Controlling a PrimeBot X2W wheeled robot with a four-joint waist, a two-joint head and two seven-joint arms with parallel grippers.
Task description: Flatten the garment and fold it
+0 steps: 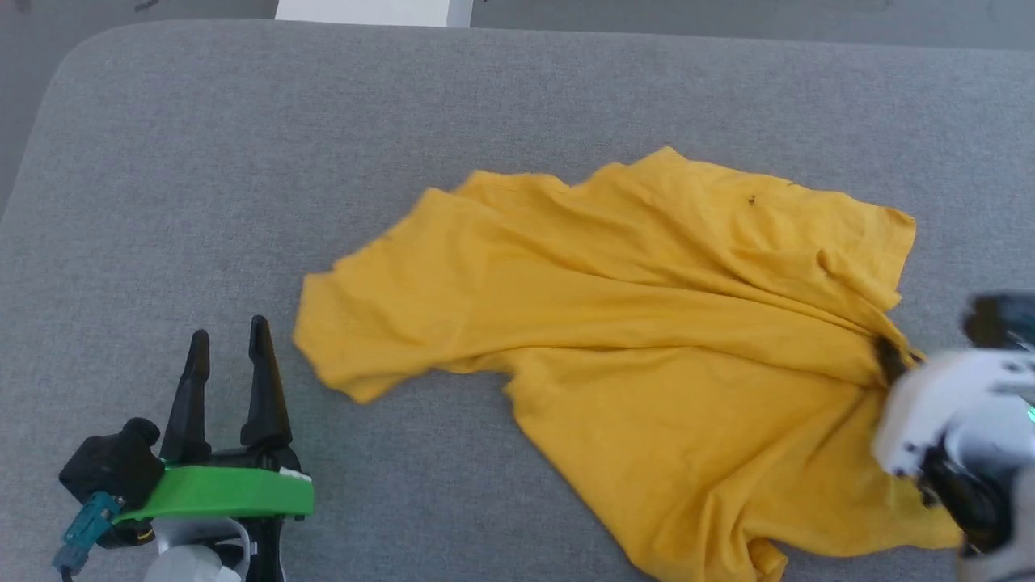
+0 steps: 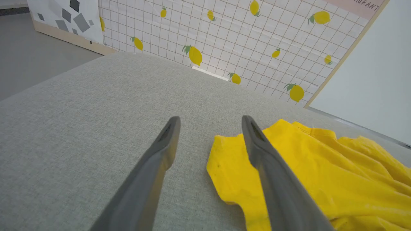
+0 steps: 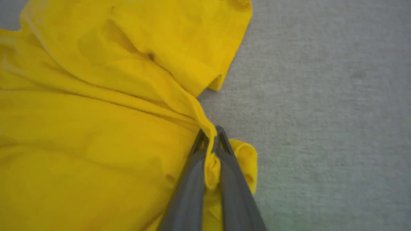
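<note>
Mustard-yellow cotton, the garment (image 1: 647, 323) lies crumpled on the grey cushion (image 1: 242, 162), its long axis running left to right. The right gripper (image 3: 211, 133) pinches a fold at its right edge; the left gripper (image 1: 229, 330), spread wide, sits just off its left end.

A grey fabric-covered counter (image 1: 202, 162) with a rounded far-left corner stands on a grey floor (image 2: 29, 54). Beyond its far edge, a white grid-patterned wall (image 2: 224, 32) carries printed lemons.
</note>
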